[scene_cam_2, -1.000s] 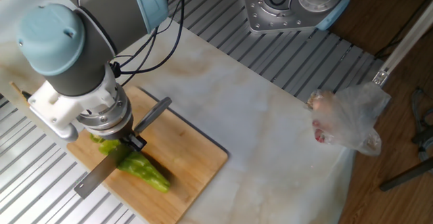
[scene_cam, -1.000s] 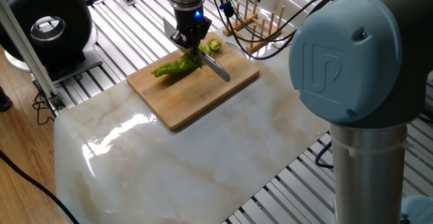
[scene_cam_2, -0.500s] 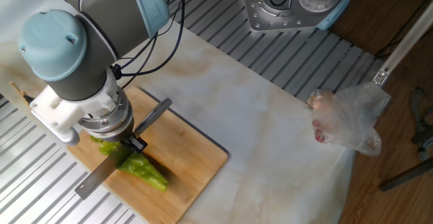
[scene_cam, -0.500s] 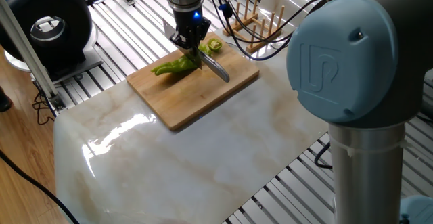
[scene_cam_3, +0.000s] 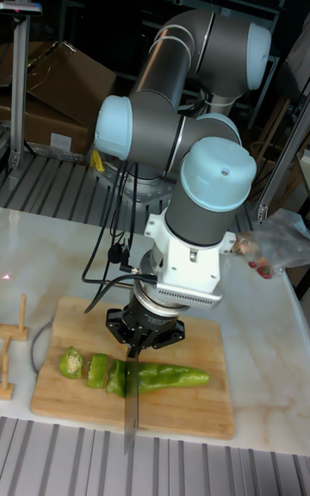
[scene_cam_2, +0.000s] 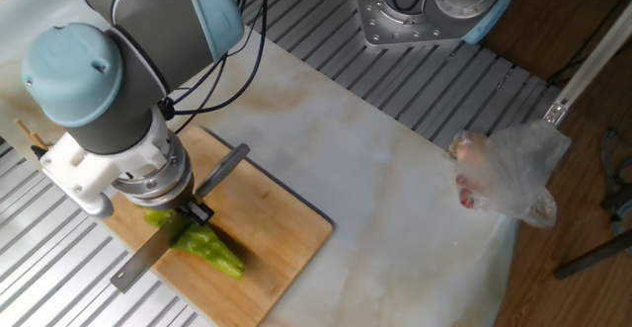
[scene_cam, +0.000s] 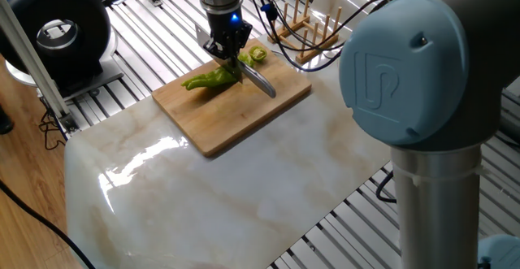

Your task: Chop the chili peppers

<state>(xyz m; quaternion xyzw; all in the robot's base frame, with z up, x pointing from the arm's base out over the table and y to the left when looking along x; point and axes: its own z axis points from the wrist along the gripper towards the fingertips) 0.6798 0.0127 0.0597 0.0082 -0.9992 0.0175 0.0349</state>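
Pepper [scene_cam_3: 170, 376] directly under end effector [scene_cam_3: 138, 350], knife [scene_cam_3: 131, 414] across it.

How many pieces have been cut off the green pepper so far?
3 in the tall view, in a row on the wooden cutting board: an end piece, a middle slice, and a slice against the knife blade. More may be hidden.

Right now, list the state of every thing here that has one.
Gripper: shut on the knife, over the board.
Knife: held blade down, across the pepper.
Pepper: partly chopped, long tapered piece uncut.
Slices: three cut pieces, lying beside the blade.
Board: flat on the table.
Plastic bag: crumpled, at the table's edge.
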